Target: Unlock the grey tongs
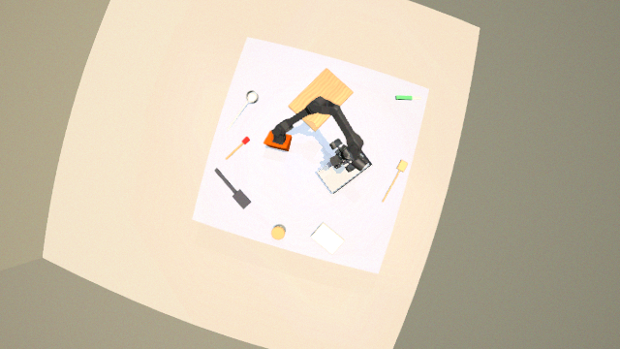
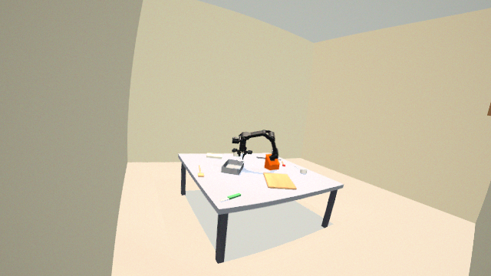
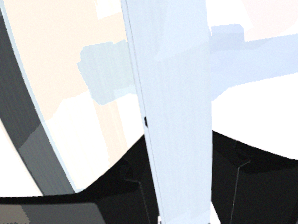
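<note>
Black fingers of the tool (image 1: 335, 162) (image 2: 242, 158) (image 3: 186, 180) are closed on the pale grey tongs (image 3: 175, 100), which run between them in the wrist view. The tool is over the roasting tin (image 1: 333, 192) (image 2: 231, 171), near its edge; whether the tongs touch the tin cannot be told. From the tin, the black arm (image 1: 349, 127) (image 2: 258, 134) arches across to its orange base (image 1: 287, 146) (image 2: 271, 165). The wooden board (image 1: 327, 86) (image 2: 280, 181) lies flat on the counter (image 1: 271, 194) (image 2: 253, 188), well apart from the tin, and the tongs are off it. On the tin's other side from the base lies a yellow-headed utensil (image 1: 401, 166) (image 2: 200, 175); the green-handled tool-like piece (image 1: 404, 98) (image 2: 234, 196) is farther from the tin.
</note>
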